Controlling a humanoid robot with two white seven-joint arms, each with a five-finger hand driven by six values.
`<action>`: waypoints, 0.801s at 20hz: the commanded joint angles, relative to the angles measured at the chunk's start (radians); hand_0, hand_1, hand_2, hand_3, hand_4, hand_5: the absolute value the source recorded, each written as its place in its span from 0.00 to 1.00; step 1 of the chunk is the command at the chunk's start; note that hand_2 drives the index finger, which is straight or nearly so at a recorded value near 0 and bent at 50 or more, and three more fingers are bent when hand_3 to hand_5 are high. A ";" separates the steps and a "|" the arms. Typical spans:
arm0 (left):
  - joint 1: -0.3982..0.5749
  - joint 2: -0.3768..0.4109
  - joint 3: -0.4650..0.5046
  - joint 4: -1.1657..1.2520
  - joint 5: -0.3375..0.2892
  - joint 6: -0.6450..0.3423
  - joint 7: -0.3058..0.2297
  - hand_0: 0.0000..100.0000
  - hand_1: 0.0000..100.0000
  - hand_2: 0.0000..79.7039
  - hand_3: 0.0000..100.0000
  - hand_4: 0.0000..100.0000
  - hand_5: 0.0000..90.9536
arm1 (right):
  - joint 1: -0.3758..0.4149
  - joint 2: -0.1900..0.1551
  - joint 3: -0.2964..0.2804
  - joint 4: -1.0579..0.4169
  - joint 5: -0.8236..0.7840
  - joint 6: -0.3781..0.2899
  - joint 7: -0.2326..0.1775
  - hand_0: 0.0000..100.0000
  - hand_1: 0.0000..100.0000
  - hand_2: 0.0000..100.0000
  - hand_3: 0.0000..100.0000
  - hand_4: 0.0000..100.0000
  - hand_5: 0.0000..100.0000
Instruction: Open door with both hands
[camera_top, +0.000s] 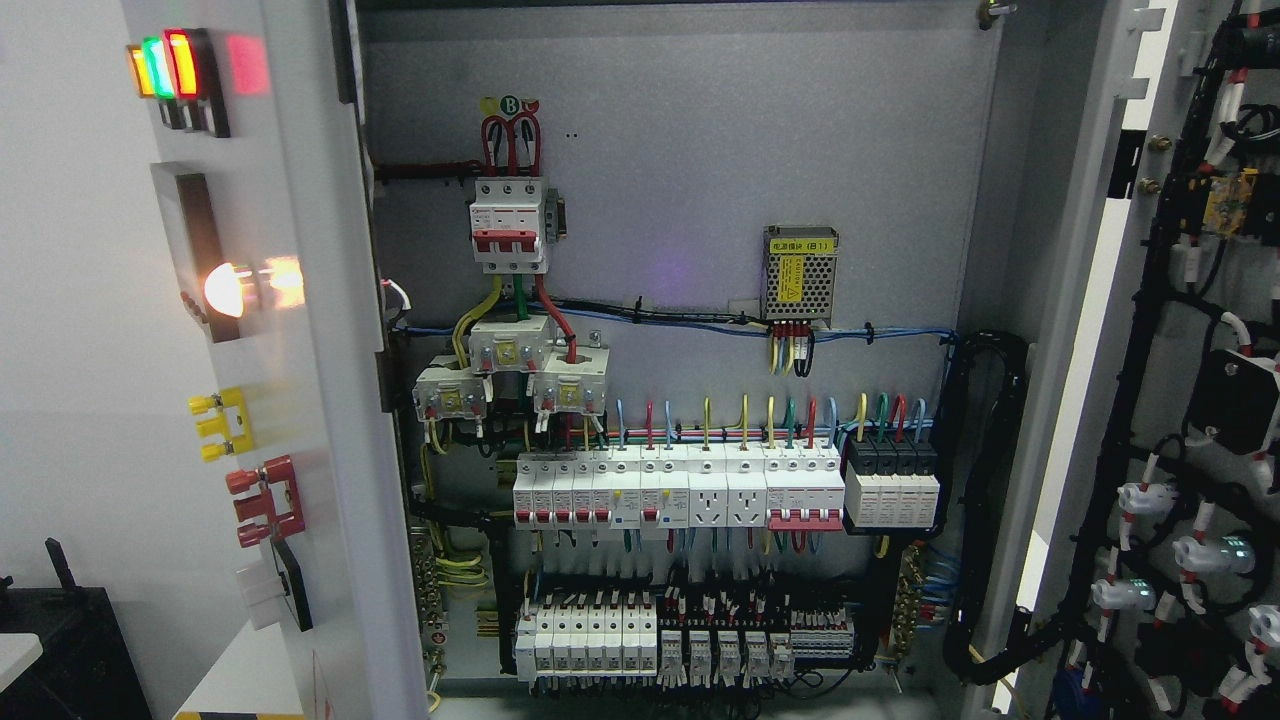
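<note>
**Inspector:** The cabinet stood open. The left door (310, 400) was swung out at the picture's left, seen nearly edge-on, and carried lit indicator lamps (165, 65), a glowing white lamp (228, 290), a yellow fitting (222, 424) and a red fitting (265, 500).

**Clerk:** And the right door?

**Inspector:** The right door (1190, 400) was swung out at the picture's right, its inner face showing black wiring looms (1130, 420).

**Clerk:** What lay between them?

**Inspector:** The grey back panel (680, 180) was exposed, with a red-toggled main breaker (510, 222) up top, a mesh-cased power supply (799, 274) to its right, and a breaker row (680, 490) below.

**Clerk:** State of the hands?

**Inspector:** Neither hand nor arm appeared in the view, so I could not tell their state.
</note>
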 joint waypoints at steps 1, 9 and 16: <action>0.000 0.000 0.000 -0.005 0.000 -0.002 -0.001 0.00 0.00 0.00 0.00 0.03 0.00 | 0.002 0.023 0.063 -0.013 0.000 0.001 0.000 0.00 0.00 0.00 0.00 0.00 0.00; 0.000 0.000 0.000 -0.005 0.000 0.000 -0.001 0.00 0.00 0.00 0.00 0.03 0.00 | 0.009 0.021 0.086 -0.004 0.014 0.007 -0.001 0.00 0.00 0.00 0.00 0.00 0.00; 0.000 0.000 0.000 -0.005 0.001 0.000 -0.001 0.00 0.00 0.00 0.00 0.03 0.00 | 0.009 0.023 0.099 0.006 0.015 0.027 -0.001 0.00 0.00 0.00 0.00 0.00 0.00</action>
